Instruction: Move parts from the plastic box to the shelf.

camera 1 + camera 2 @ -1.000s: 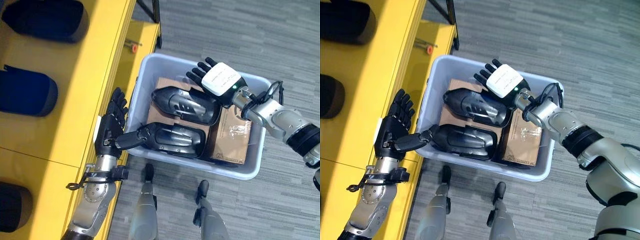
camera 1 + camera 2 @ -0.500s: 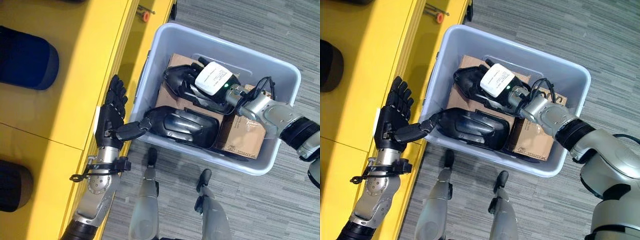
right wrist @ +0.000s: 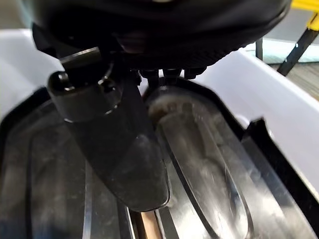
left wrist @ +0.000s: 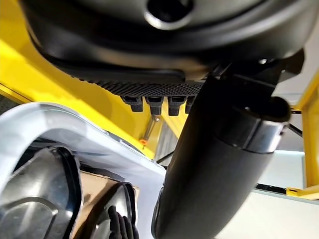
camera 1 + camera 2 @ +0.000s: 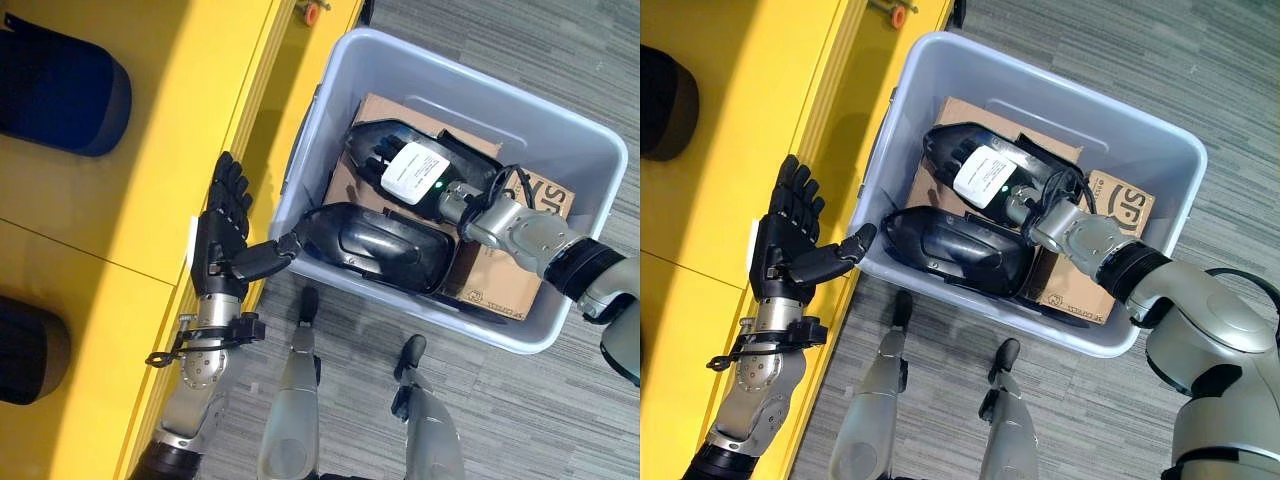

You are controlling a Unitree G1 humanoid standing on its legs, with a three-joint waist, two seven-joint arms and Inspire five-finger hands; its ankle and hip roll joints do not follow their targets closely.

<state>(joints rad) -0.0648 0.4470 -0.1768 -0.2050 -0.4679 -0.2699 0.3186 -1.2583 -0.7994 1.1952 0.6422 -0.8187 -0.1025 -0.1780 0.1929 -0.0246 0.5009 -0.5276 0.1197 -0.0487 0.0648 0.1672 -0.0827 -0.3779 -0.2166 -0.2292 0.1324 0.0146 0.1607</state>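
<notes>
Right robot hand flat on far black part in plastic box, left robot hand open beside it

Grey carpet floor lay under scene; small orange-tipped item sat near yellow frame edge.

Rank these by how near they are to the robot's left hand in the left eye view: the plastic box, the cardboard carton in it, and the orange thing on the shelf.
From the left hand:
1. Plastic box, right beside its thumb.
2. Orange thing, up along the yellow shelf.
3. Cardboard carton, at the box's far side.
</notes>
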